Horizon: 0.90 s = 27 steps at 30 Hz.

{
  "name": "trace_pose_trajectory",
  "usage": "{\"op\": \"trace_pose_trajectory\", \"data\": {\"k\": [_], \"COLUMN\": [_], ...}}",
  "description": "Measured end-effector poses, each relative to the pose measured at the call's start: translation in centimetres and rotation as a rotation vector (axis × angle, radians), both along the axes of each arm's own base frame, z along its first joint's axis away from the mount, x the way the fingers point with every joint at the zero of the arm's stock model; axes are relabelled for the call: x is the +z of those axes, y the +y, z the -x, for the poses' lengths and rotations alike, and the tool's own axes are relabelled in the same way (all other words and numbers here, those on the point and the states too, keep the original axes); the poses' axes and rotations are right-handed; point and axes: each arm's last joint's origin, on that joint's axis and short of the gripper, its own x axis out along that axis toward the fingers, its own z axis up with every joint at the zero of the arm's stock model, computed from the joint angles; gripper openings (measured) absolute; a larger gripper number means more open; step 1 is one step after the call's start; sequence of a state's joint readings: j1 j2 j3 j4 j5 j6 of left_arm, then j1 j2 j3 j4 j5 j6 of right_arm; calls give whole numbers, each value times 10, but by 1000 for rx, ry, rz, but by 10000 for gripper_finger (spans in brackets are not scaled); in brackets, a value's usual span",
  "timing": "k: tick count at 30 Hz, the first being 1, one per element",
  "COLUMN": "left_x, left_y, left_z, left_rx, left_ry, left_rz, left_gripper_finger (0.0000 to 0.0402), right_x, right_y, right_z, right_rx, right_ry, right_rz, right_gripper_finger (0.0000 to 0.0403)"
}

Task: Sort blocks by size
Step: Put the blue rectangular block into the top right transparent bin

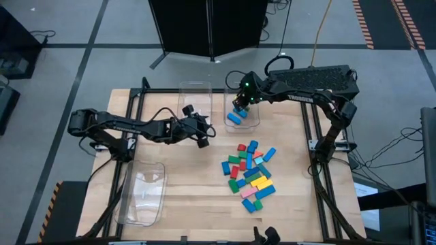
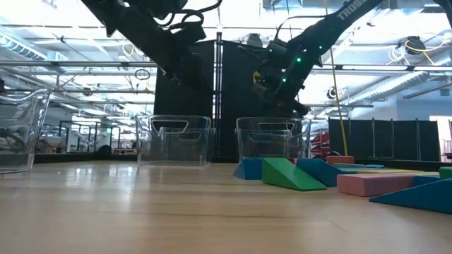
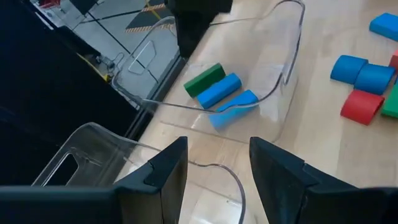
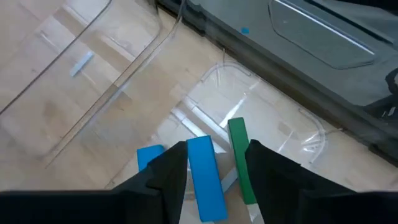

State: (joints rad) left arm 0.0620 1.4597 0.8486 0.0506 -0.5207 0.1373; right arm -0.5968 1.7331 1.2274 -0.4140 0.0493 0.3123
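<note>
A loose pile of blocks in blue, green, red, yellow and pink lies on the wooden table, right of its middle. Three more blocks, one green and two blue, lie flat on the floor of a clear bin at the far side. My right gripper hangs open over that bin, above the blue block and the green one, touching neither. My left gripper stands open and empty near the table's middle, by the rim of a second clear bin.
An empty clear bin stands at the far side, left of the one with blocks. A third clear bin lies near the front left. Bare wood runs between the pile and the left bins.
</note>
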Motion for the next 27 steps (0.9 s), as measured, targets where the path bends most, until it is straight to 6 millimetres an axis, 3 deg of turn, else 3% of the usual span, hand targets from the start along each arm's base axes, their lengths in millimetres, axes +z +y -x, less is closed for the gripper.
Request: {"op": "trace_pose_trajectory", "data": {"k": [14,27], "left_x": [-1,-2], "left_y": [-5,-9], "left_z": [-1,-3], "left_rx": [-109,-227], "left_ry": [2,-2], "left_rz": [66,142], "left_gripper_finger": [173,173], "right_x": [57,69], "right_y": [45,111], "right_z": [30,52], "right_rx": [154,359], "right_ry": [47,268], "right_rz": [49,-56], "right_gripper_finger": [139,138]}}
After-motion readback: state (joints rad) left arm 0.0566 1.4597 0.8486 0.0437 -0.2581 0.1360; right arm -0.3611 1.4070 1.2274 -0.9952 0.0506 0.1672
